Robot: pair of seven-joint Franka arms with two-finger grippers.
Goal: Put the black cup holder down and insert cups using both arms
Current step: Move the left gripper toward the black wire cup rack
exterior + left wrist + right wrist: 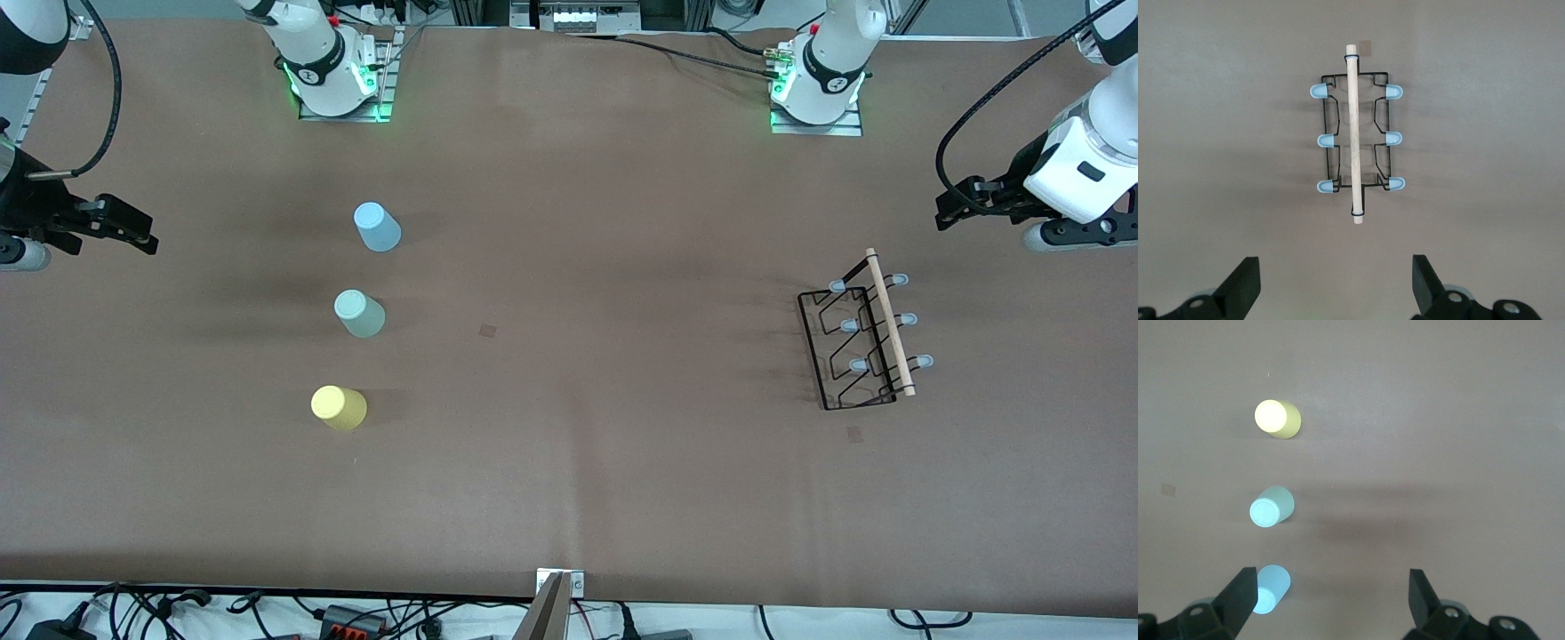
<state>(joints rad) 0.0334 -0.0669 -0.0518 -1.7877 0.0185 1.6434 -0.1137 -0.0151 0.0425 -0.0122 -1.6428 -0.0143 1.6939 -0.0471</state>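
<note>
Three cups stand upturned toward the right arm's end of the surface: yellow cup (339,408) nearest the front camera, then mint cup (359,314), then blue cup (378,227). The black cup holder (861,343) rests toward the left arm's end, its rod running near-to-far, closest to the released left gripper (1337,288). The right gripper (1331,603) hangs spread by the cups.

A brown, matte table (569,489) is seen. Toward the right arm's end, a light blue plastic tumbler (378,227) is set upside down; nearer the front camera than it stand a mint green tumbler (359,314), then a yellow tumbler (339,408). Well apart from the blue tumbler, toward the left arm's end, a black wire rack with a wooden rod handle (864,335) is stood.
</note>
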